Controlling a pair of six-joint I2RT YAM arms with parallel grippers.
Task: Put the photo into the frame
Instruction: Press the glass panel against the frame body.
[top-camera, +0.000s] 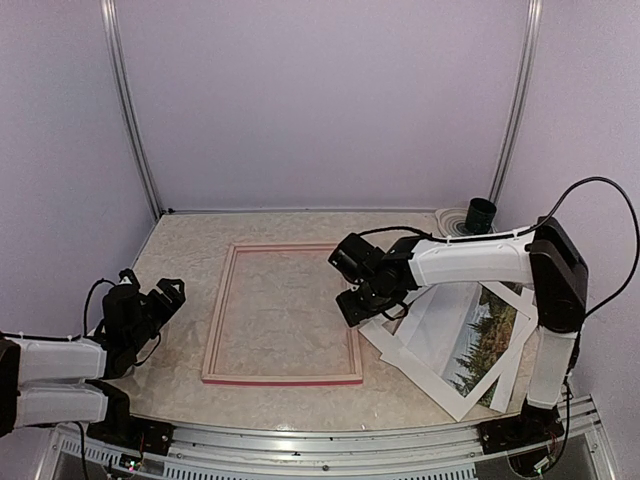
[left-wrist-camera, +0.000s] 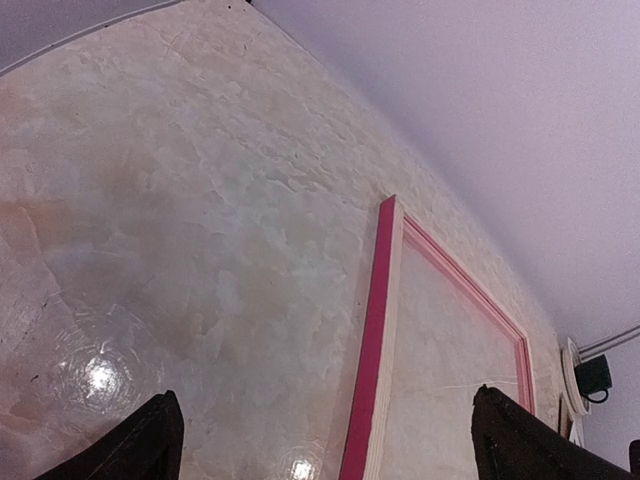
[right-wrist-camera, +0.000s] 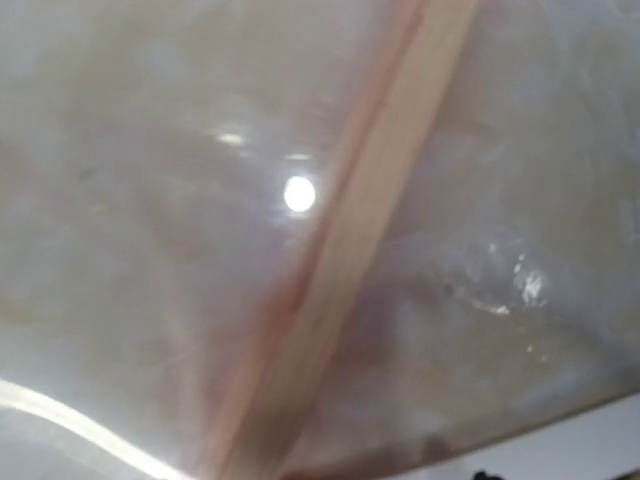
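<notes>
1. Left gripper (top-camera: 165, 293): fingers spread wide, nothing between them. Frame (top-camera: 283, 379) lies flat ahead of these jaws, apart from them.
2. Right gripper (top-camera: 355, 306): low over the frame's right rail. Cannot tell whether the jaws are parted or closed; wrist view is blurred.
3. Photo (top-camera: 478, 340): behind the right jaws, outside the frame, among white mat sheets (top-camera: 428, 330).
4. Progress: frame opening shows only table (top-camera: 180, 250). Judged early; picking up and inserting the photo both remain.

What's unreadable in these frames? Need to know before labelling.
1. Right jaws: open or shut unclear; top view shows a dark lump, right wrist view is blurred and crops them.
2. Photo: top view only, partly covered by white sheets.
3. Frame: left wrist view cuts off its near end.
</notes>
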